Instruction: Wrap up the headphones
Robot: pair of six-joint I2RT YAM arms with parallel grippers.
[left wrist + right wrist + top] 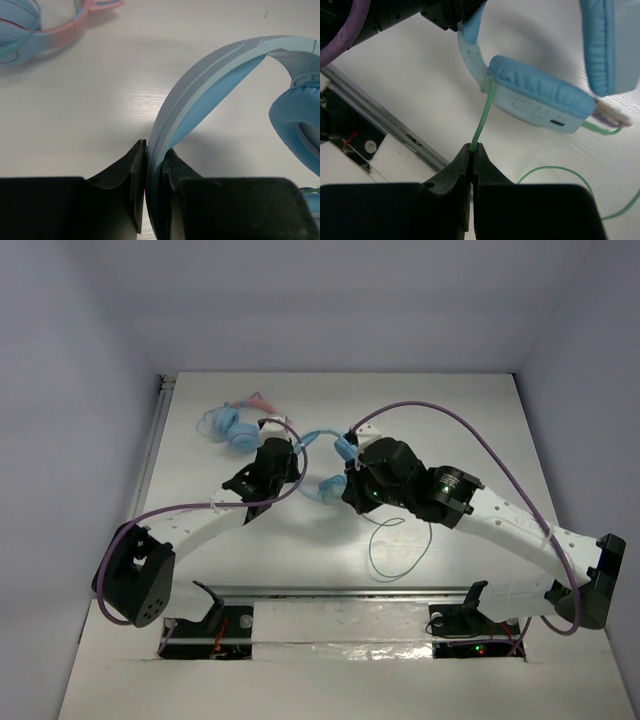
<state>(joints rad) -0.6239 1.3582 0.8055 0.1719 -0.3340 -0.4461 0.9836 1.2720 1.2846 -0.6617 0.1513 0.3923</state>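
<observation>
The large light-blue over-ear headphones with a padded band (pixel 326 490) are at the middle of the white desk (pixel 470 440), between the two arms. The left tool (pixel 155 150) is clamped on the headband. The right tool (pixel 471 148) is pinched tight on the thin pale-green cable (pixel 484 112), just below an ear cup. Slack cable loops away toward five o'clock. A smaller blue pair with a pink band (pixel 232 427) lies at ten o'clock from the big ones.

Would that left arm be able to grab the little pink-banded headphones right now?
Probably not as it stands: the left claw is shut on the band of the blue headphones. The pink-banded headphones lie close by, with nothing standing between.
</observation>
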